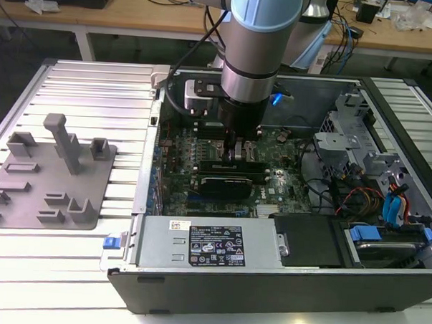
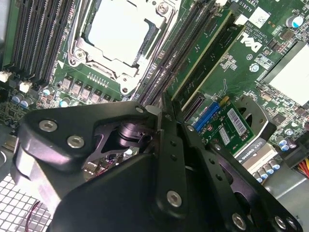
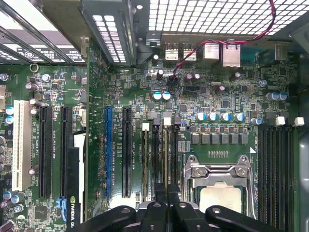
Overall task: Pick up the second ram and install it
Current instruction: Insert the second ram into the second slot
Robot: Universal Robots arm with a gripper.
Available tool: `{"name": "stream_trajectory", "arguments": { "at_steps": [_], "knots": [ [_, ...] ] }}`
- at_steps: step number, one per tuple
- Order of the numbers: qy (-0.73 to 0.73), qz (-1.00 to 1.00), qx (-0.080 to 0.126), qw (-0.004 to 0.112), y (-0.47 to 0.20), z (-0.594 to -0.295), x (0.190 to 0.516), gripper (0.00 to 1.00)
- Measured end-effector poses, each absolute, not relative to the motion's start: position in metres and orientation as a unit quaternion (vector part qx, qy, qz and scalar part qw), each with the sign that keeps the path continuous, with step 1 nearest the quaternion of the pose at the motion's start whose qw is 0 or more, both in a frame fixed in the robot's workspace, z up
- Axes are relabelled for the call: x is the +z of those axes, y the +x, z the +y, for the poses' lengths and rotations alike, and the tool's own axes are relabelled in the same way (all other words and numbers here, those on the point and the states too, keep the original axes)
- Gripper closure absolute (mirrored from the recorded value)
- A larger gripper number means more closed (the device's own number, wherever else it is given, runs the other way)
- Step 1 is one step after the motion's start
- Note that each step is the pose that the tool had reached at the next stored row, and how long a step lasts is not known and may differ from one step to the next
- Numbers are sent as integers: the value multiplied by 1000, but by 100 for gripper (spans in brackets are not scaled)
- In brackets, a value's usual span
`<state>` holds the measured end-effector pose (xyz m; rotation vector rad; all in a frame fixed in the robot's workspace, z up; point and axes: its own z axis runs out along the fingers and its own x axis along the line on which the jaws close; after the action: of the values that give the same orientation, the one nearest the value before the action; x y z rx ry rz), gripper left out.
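My gripper (image 1: 234, 154) reaches down into the open computer case (image 1: 282, 290), over the memory slots beside the processor socket (image 3: 219, 198). The second ram (image 2: 212, 65), a long thin green stick, stands on edge in a slot and runs straight into the narrow gap between my fingers (image 2: 169, 145). In the first wrist view the same stick (image 3: 166, 154) leads up from my gripper (image 3: 167, 203). My gripper (image 2: 161, 118) is shut on its middle. Another green stick (image 2: 200, 50) sits in the neighbouring slot (image 3: 147, 159).
A grey plastic tray (image 1: 50, 190) with upright posts lies on the ribbed table at the exterior view's left. Inside the case are a black graphics card (image 1: 226, 182), a power supply (image 1: 205, 244), drive cages and cables (image 1: 372, 190). Black expansion slots (image 3: 53, 150) line the board.
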<state>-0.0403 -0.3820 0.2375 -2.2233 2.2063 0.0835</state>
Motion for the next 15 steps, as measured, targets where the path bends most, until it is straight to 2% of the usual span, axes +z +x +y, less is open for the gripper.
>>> {"name": "stream_trajectory", "arguments": {
  "at_steps": [15],
  "knots": [
    [-705, 708, 29, 7, -40, -382, 235, 91]
  ]
}}
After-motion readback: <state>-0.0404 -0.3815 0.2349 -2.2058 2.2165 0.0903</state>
